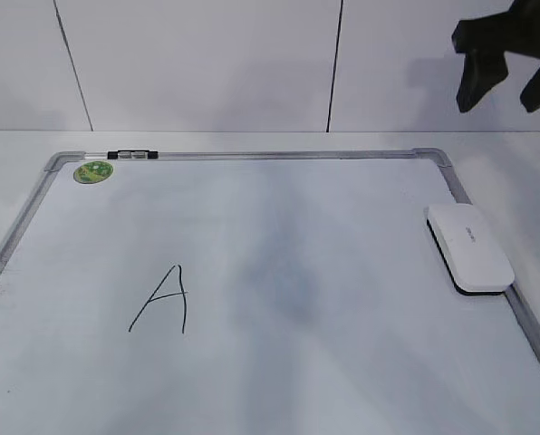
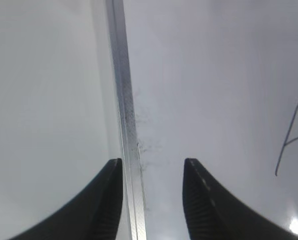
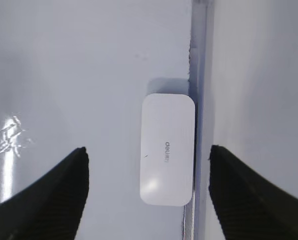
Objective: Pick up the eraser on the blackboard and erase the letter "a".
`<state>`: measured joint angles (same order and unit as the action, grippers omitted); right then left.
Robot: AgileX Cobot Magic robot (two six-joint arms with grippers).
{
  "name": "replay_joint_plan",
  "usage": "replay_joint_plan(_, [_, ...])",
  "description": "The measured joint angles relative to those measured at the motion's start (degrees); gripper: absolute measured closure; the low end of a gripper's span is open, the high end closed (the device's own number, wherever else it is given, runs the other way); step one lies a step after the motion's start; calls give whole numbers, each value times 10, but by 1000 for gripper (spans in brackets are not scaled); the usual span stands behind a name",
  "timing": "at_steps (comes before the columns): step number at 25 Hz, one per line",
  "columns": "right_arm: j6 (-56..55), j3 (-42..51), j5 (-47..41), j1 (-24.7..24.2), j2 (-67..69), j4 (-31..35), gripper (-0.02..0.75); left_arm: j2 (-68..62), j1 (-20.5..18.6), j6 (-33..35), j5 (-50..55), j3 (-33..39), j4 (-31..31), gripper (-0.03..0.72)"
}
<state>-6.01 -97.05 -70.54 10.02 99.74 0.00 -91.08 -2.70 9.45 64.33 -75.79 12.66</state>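
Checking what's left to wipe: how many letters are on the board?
1: a capital "A" at the left-centre of the blackboard. No lowercase "a" shows; the board's near edge is out of frame.

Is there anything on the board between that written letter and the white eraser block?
No. In the exterior view, the stretch of blackboard between the capital "A" and the eraser is bare, only faintly smudged grey.
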Motion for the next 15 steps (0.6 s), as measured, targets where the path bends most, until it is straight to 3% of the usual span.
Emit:
replay_joint_plan(6, [7, 34, -4, 36, -90, -4, 144, 102, 0, -16, 53, 22, -3, 384])
replay_joint_plan(15, [10, 238, -6, 39, -280, -13, 144, 290, 0, -19, 65, 154, -8, 384])
